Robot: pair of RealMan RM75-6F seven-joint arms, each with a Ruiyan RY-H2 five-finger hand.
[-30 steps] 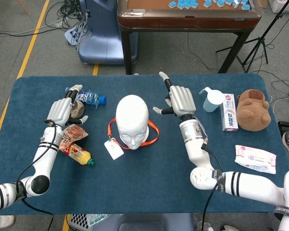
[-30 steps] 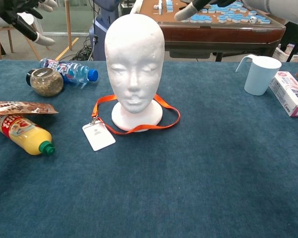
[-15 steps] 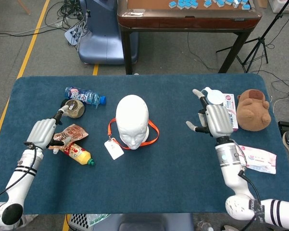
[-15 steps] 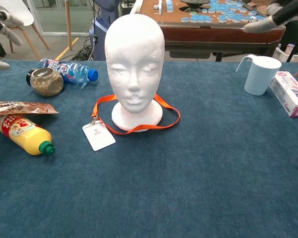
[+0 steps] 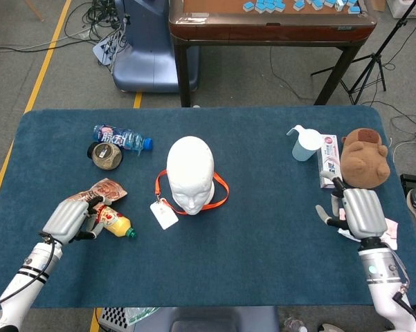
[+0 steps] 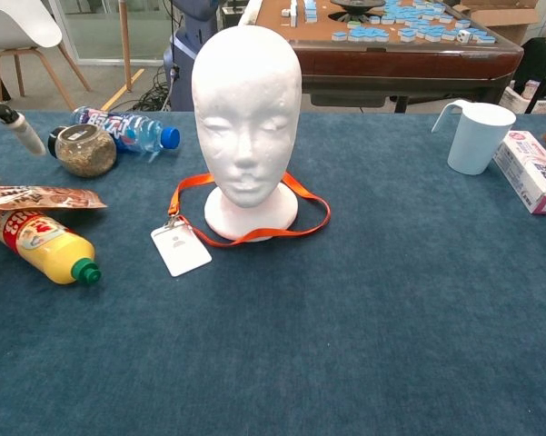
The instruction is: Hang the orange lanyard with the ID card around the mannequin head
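The white mannequin head [image 5: 190, 172] [image 6: 246, 113] stands upright mid-table. The orange lanyard [image 5: 221, 187] [image 6: 259, 235] lies in a loop on the cloth around its base, and the white ID card [image 5: 164, 214] [image 6: 181, 248] rests flat at the front left of the base. My left hand [image 5: 70, 218] hovers at the near left, over the yellow bottle, fingers apart and empty; only a fingertip [image 6: 18, 133] shows at the chest view's left edge. My right hand [image 5: 358, 211] is at the near right, open and empty, far from the lanyard.
A yellow squeeze bottle [image 5: 114, 223] [image 6: 41, 243], a snack packet [image 5: 104, 188], a jar [image 5: 104, 153] and a water bottle [image 5: 122, 137] lie at the left. A pale cup [image 5: 305, 143], a boxed tube [image 5: 329, 161], a brown plush [image 5: 364, 156] and a wipes pack [image 5: 390, 232] sit at the right.
Both arms have drawn back toward the near edge, the left hand down to the yellow bottle, the right hand down to the wipes pack. The lanyard and head have not moved.
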